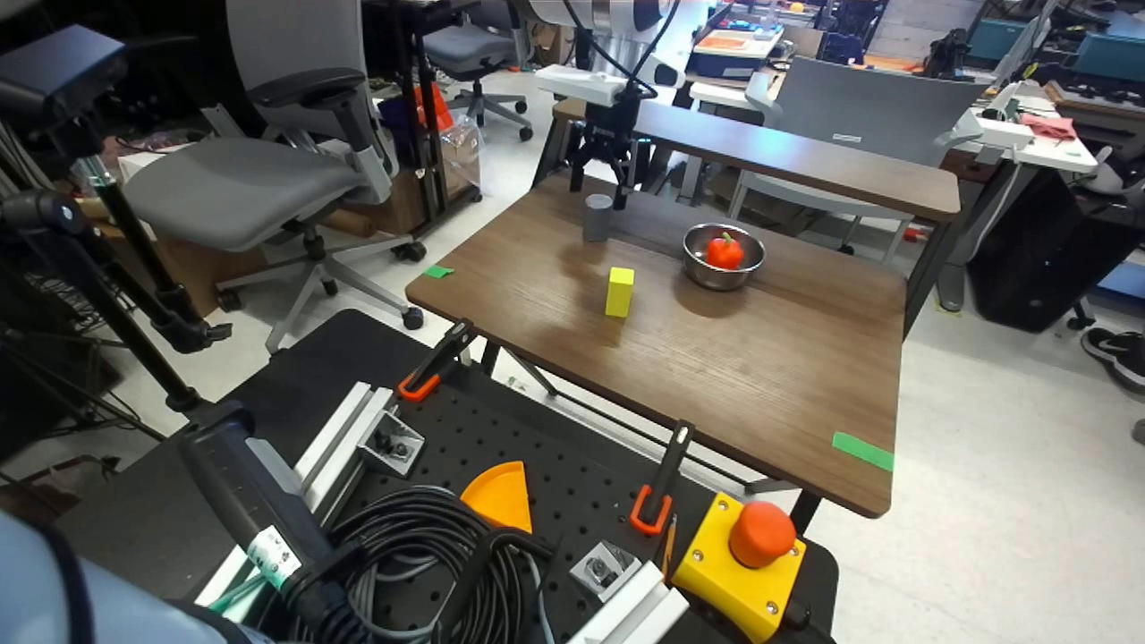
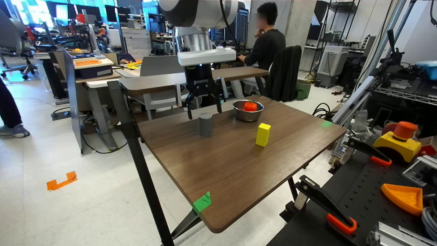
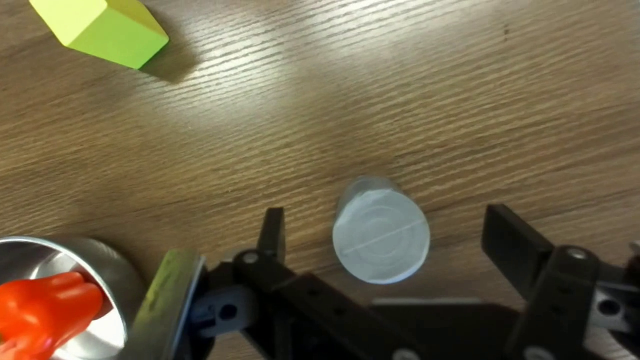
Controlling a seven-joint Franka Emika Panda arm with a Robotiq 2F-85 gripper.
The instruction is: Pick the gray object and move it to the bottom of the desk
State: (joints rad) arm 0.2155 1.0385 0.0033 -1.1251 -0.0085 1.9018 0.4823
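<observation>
In an exterior view, the wood-grained brown desk (image 1: 769,376) spans the middle of the frame, green tape (image 1: 863,452) near its lower-right corner. The gray cylinder (image 1: 597,224) stands upright on it, upper centre, just below the released gripper (image 1: 597,194), jaws spread wide. A gray office chair (image 1: 246,183) stands upper left; pale floor (image 1: 1011,429) shows right.

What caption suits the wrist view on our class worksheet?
The open claw frames a gray cylinder standing on the brown wooden desk.

Arm (image 2: 205,13) is white and dark gray, with silvery wrist collar (image 2: 193,39), black cable (image 2: 224,15), white crosspiece (image 2: 206,56), black housing (image 2: 199,73) lettered ROBOTIQ, and black jaws with small metallic screws (image 3: 577,253).
</observation>
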